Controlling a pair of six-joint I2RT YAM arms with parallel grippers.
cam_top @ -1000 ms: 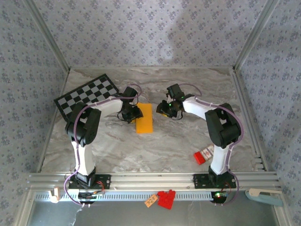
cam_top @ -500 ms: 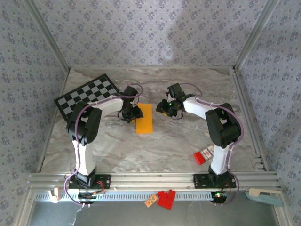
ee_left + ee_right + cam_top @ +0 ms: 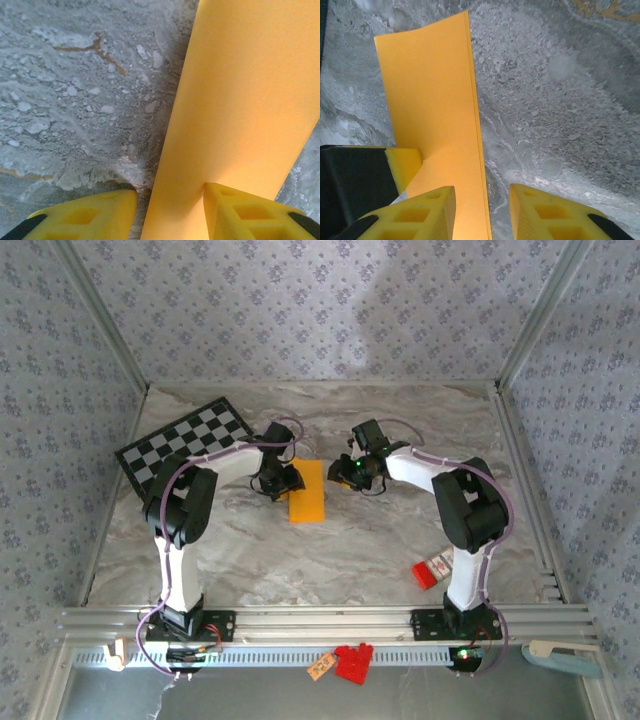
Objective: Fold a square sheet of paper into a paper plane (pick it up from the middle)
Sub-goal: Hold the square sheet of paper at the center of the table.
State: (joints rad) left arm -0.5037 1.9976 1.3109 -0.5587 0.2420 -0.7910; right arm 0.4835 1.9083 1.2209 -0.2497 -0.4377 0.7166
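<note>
Top external view: the orange-yellow sheet of paper (image 3: 307,492) lies as a narrow folded strip on the marble table (image 3: 330,550), a little toward 12 o'clock from the middle. My left pincer (image 3: 283,483) sits at the strip's 9 o'clock edge. My right pincer (image 3: 345,472) is just off its 2 o'clock corner. The checkered board (image 3: 185,440) is out at 10 o'clock from the paper, and a small red block (image 3: 430,570) lies at 4 o'clock, well apart.

From my left wrist, the left pincer is spread. One finger (image 3: 90,215) is over bare table and the other (image 3: 240,210) is over the paper, with the strip's near long edge running up between them.

From my right wrist, the right pincer is spread too. One finger (image 3: 420,210) hangs over the paper and the other (image 3: 545,210) over bare table, straddling the long edge and pinching nothing.
</note>
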